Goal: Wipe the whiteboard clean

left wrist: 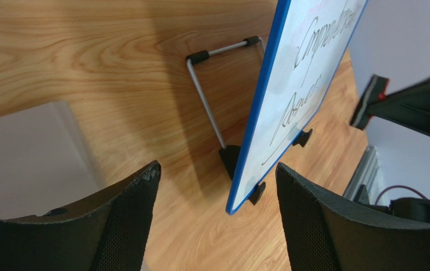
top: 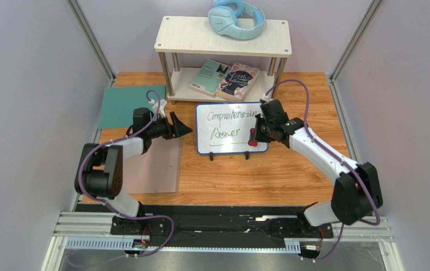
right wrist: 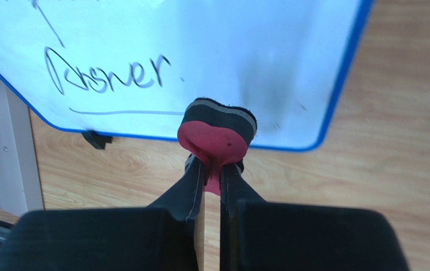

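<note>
Right claw (right wrist: 213,169): pressed together, pinching the red grip of the eraser (right wrist: 214,138); the dark pad points away from the claw.
Left claw (left wrist: 218,170): spread wide, nothing between its fingers.
Whiteboard (top: 231,129): between the two claws, propped tilted on a wire stand (left wrist: 208,96) with black feet. Black handwriting and an underline are on its face.
Ahead of right claw: the board's lower right corner. The pad overlaps the blue bottom edge there; whether it touches the face cannot be told.
Ahead of left claw: the board's blue left edge, near but apart from both fingers.
Under left claw: grey mat (top: 158,169), its right edge lying just short of the board.
Outward from left claw: teal mat (top: 124,104), at the table's far left.
Past the board from both claws: shelf (top: 200,36) with two books (top: 225,79), close behind the board's top edge.
Open room: bare table (top: 245,180) below the board's bottom edge, between the two arms, and more bare wood right of the right claw.
</note>
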You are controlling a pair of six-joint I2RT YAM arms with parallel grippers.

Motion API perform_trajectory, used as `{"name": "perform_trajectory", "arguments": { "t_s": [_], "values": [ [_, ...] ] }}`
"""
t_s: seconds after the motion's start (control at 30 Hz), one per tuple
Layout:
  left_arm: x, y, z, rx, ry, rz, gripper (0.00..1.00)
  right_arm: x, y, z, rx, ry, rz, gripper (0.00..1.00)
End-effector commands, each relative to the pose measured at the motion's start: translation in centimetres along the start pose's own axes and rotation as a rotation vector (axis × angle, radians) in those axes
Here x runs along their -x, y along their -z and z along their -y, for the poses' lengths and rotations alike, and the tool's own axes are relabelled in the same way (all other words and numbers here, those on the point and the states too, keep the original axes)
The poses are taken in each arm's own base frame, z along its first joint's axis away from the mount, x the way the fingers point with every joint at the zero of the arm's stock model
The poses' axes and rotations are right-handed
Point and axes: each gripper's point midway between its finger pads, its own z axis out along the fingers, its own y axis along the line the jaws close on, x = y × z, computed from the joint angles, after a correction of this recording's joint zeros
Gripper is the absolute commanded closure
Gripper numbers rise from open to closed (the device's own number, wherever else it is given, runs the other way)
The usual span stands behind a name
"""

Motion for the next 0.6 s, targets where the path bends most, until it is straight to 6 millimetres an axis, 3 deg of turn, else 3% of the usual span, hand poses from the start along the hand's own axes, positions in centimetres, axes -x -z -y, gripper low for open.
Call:
{"name": "perform_trajectory", "arguments": {
  "t_s": [0.0, 0.13, 0.23, 0.37, 0.57],
  "values": [
    [3.0, -2.3, 3.6, -0.205, -0.132, 0.048, 0.23, 4.7, -2.5, -4.0, 0.143, 0.094, 0.073, 1.0],
    [2.9, -3.1, 3.8, -0.247, -0.125, 0.06, 0.25, 6.3, -5.1, -5.2, 0.16, 0.091, 0.053, 1.0],
    [2.8, -3.3, 4.0, -0.262, -0.123, 0.055, 0.24, 8.0, -5.4, -5.6, 0.15, 0.085, 0.09, 1.0],
    [2.3, -4.4, 4.2, -0.29, -0.114, 0.017, 0.29, 10.3, -5.2, -4.3, 0.116, 0.051, 0.166, 1.0],
    [1.3, -5.4, 5.4, -0.33, -0.124, 0.001, 0.34, 11.0, -4.7, -2.1, 0.087, 0.017, 0.19, 1.0]
  ]
}}
